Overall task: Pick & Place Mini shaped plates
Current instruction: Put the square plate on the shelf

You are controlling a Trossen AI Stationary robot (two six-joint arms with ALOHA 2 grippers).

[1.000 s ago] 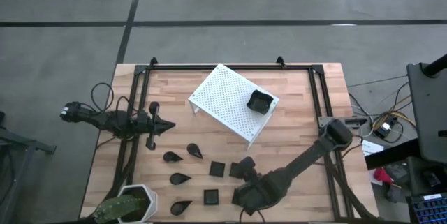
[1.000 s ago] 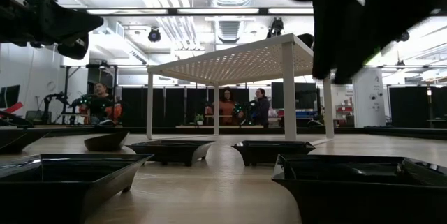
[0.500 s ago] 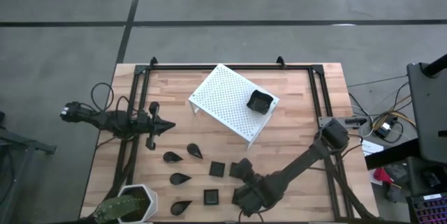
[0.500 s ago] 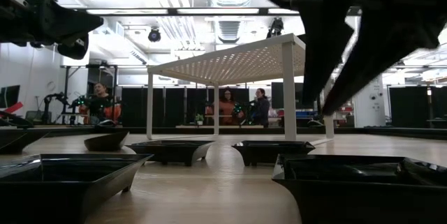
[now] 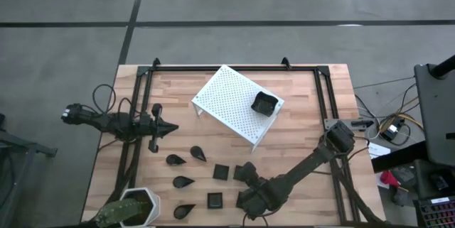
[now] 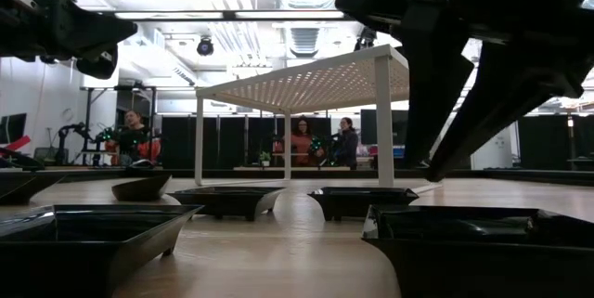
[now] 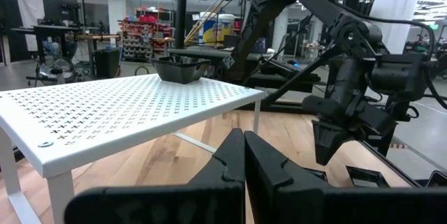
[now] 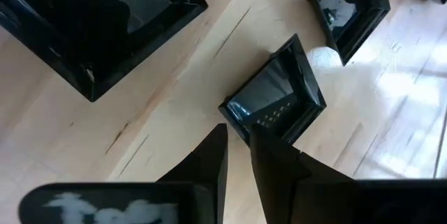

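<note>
near edge, lower middle of the high view: right gripper (image 5: 250, 201) hangs low over the loose dishes. its wrist view looks straight down between its two fingers (image 8: 209, 161), which stand a narrow gap apart with nothing between them. their tips sit at the near corner of a small square plate (image 8: 276, 98). whether they touch it, cannot tell. my reading: it is lining up on a thin rim, hence the narrow spread, since a flat dish gives little else to catch.

a straight-rimmed square (image 8: 98, 21) lies just beside it, and another small square (image 8: 349, 4) a little further off. the teardrop plates (image 5: 183, 182) sit left of the squares in the high view, spaced apart on the bare table (image 5: 298, 136), presumably so each can be reached singly.

further back, centre of the high view: white perforated rack (image 5: 234, 104), with one black dish (image 5: 264, 102) already on its top near the right corner. this looks like the drop-off, so the job is early.

left of frame: left gripper (image 5: 168, 128) waits above the table, fingers pressed together and empty, clear of the right arm's path. plant pot (image 5: 136, 208) sits at the lower left corner.
</note>
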